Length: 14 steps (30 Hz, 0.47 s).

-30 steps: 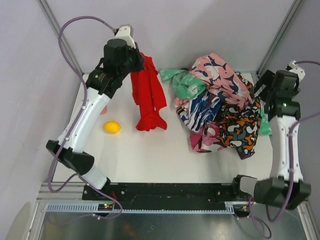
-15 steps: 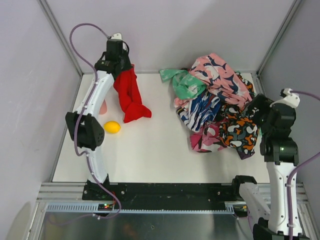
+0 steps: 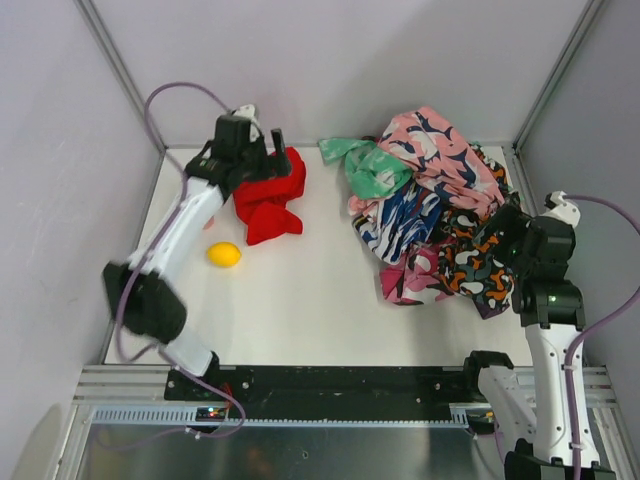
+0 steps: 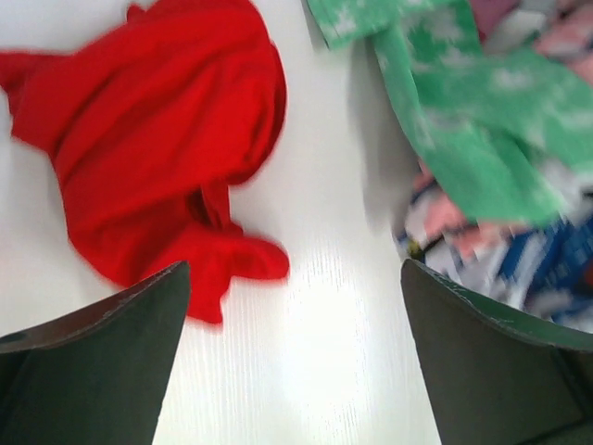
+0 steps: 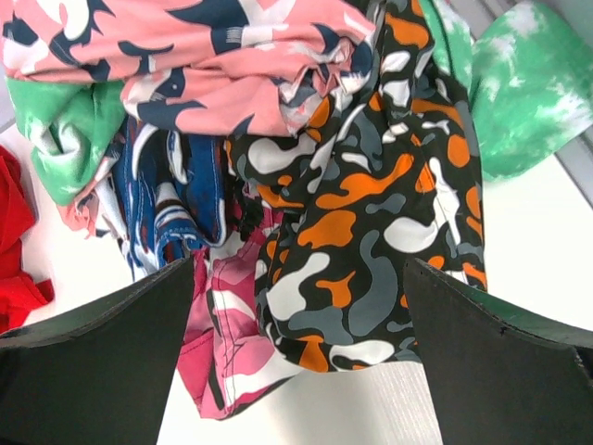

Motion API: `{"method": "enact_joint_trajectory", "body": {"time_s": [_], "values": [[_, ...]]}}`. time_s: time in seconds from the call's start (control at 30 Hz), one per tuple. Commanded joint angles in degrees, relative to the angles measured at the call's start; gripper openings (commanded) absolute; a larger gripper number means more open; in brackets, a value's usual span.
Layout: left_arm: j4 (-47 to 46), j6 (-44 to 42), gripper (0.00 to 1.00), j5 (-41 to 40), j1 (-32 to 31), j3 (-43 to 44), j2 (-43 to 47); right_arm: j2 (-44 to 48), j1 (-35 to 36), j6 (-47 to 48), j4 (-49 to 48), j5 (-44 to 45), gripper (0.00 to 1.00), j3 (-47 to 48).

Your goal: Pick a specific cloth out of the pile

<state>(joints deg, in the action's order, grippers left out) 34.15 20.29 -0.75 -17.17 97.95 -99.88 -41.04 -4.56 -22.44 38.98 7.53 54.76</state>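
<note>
The pile (image 3: pixel 440 210) of patterned cloths lies at the back right of the table, with a pink-and-navy cloth (image 5: pixel 232 56) on top, mint green (image 4: pixel 463 120) at its left and orange-black-white camouflage (image 5: pixel 371 213) at its near right. A red cloth (image 3: pixel 268 205) lies crumpled on its own at the back left, apart from the pile; the left wrist view shows it (image 4: pixel 157 139) too. My left gripper (image 3: pixel 275 158) hovers over the red cloth's far edge, open (image 4: pixel 296 371) and empty. Beside the pile's right edge, my right gripper (image 3: pixel 503 232) is open (image 5: pixel 296 362) over the camouflage cloth.
A yellow ball (image 3: pixel 224 254) sits on the white table (image 3: pixel 320 310) near the left edge, in front of the red cloth. A loose green-white cloth (image 5: pixel 528 83) lies at the pile's far right side. Walls enclose the table at the left, back and right.
My left gripper has opened and let go of the red cloth, which dropped from hanging into a heap on the table. The right arm drew back toward the near edge.
</note>
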Motion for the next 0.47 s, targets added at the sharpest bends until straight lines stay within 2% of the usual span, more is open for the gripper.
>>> {"method": "enact_joint_trajectory", "body": {"time_s": [0.0,0.1,0.2,0.3,0.43], "values": [[-1.7,6.2,1.0,1.39,-1.78,-19.62,23.08,3.39,0.33,-1.36,-1.73,-2.79,0.99,-3.4],[-1.48,10.62,1.0,-3.02,-2.7,-35.93,36.47,8.01,0.34,-1.19,-3.08,-3.78,0.99,-7.22],[-0.79,13.97,1.0,-5.05,-2.85,-45.8,47.19,12.98,0.34,-0.4,-4.91,-6.05,0.99,-11.06],[-0.25,16.21,1.0,-4.82,-2.89,-49.99,54.02,17.5,0.34,0.11,-6.61,-6.77,0.99,-14.12],[2.15,18.54,1.0,-6.27,-2.87,-50.89,57.52,21.17,0.34,-0.14,-7.69,-6.7,0.99,-16.9]]}}
